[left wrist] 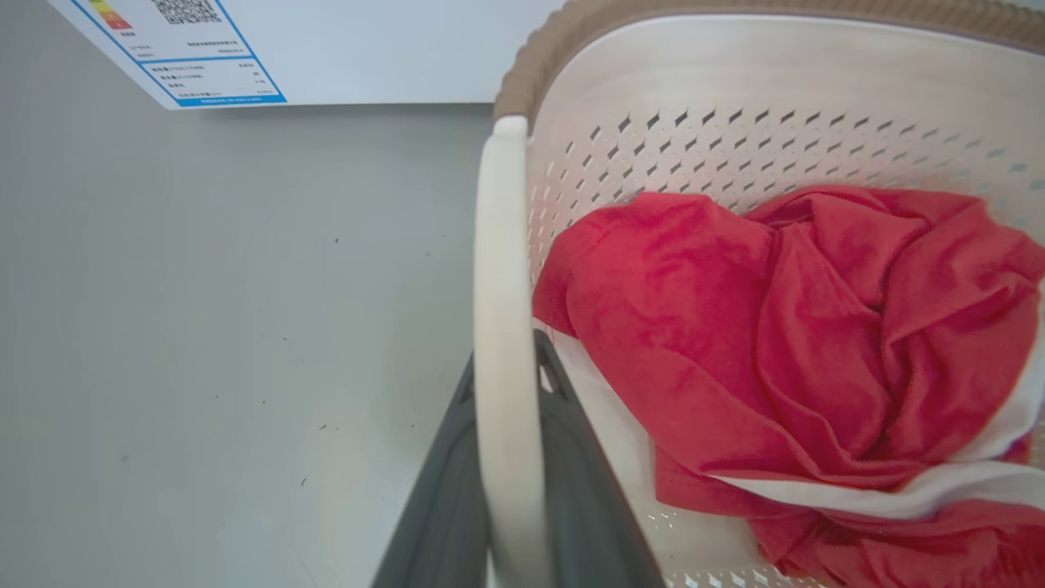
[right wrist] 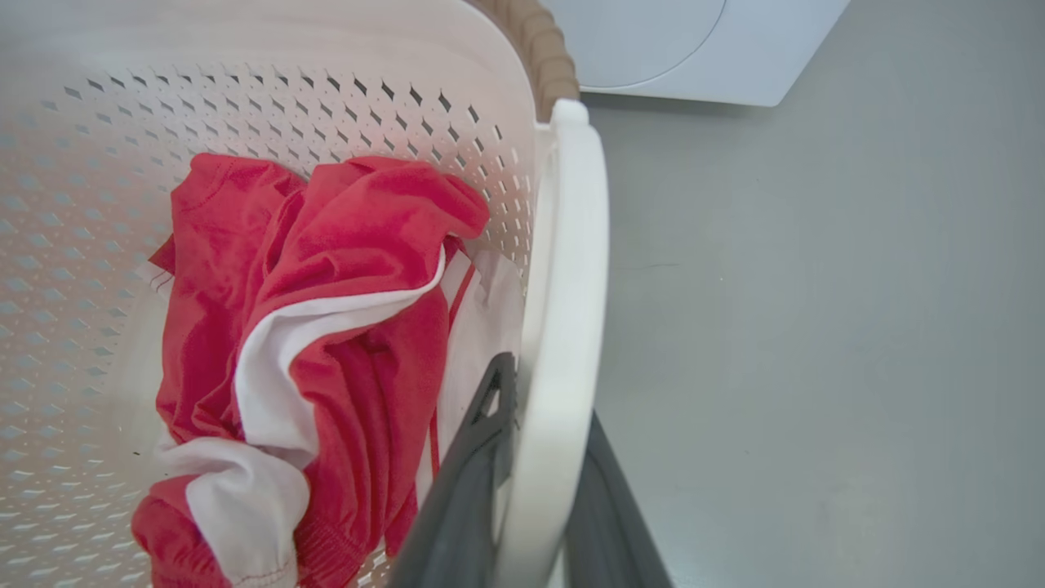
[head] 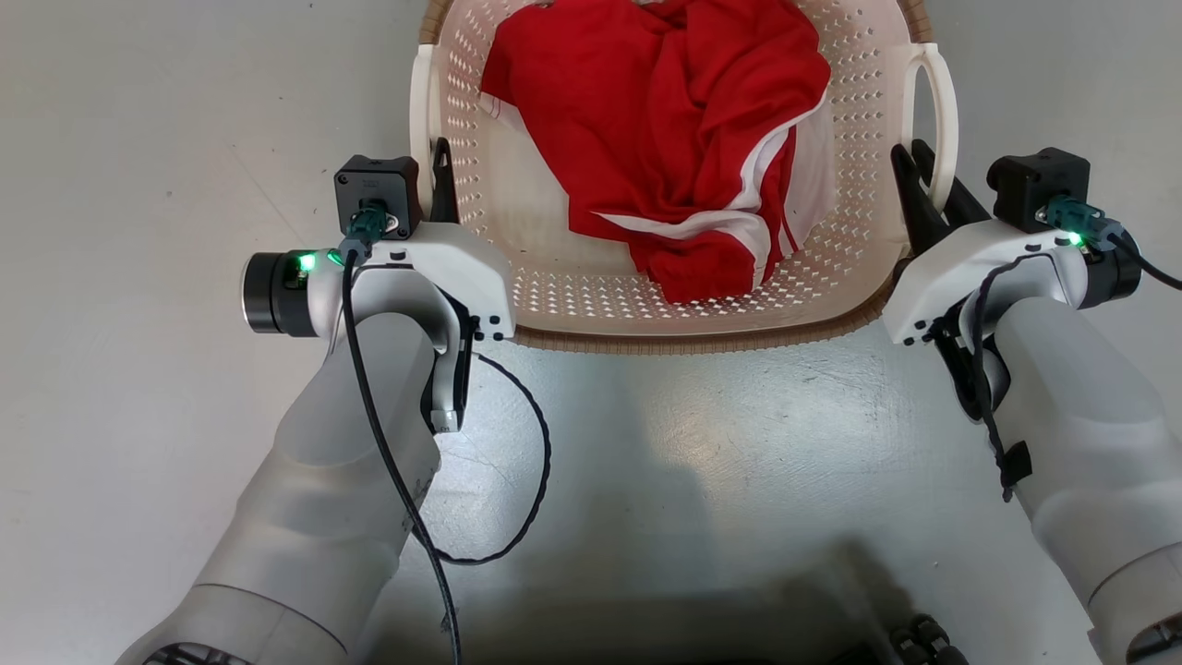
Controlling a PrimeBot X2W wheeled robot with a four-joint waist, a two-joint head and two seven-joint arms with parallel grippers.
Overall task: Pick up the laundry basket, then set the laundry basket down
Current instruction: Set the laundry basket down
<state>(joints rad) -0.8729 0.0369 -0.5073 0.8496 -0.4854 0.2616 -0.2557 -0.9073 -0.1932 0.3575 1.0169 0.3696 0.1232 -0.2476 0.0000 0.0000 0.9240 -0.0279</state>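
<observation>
The laundry basket [head: 572,296] stands on the grey floor straight ahead, cream and perforated, with a brown woven rim [head: 683,344]. A red and white garment [head: 665,120] lies inside it. My left gripper [head: 434,180] is shut around the basket's left loop handle [left wrist: 498,245], one dark finger on each side of the white bar. My right gripper [head: 923,185] is shut the same way on the right loop handle [right wrist: 567,245]. In the wrist views the left gripper [left wrist: 506,367] and right gripper [right wrist: 547,400] both straddle their handles. Whether the basket is off the floor I cannot tell.
A white washer panel with a blue-edged label [left wrist: 204,57] stands beyond the basket, and its round door [right wrist: 653,41] shows too. Grey floor [head: 138,139] spreads on both sides. My dark base [head: 831,628] lies at the bottom, and a black cable [head: 526,480] loops off the left forearm.
</observation>
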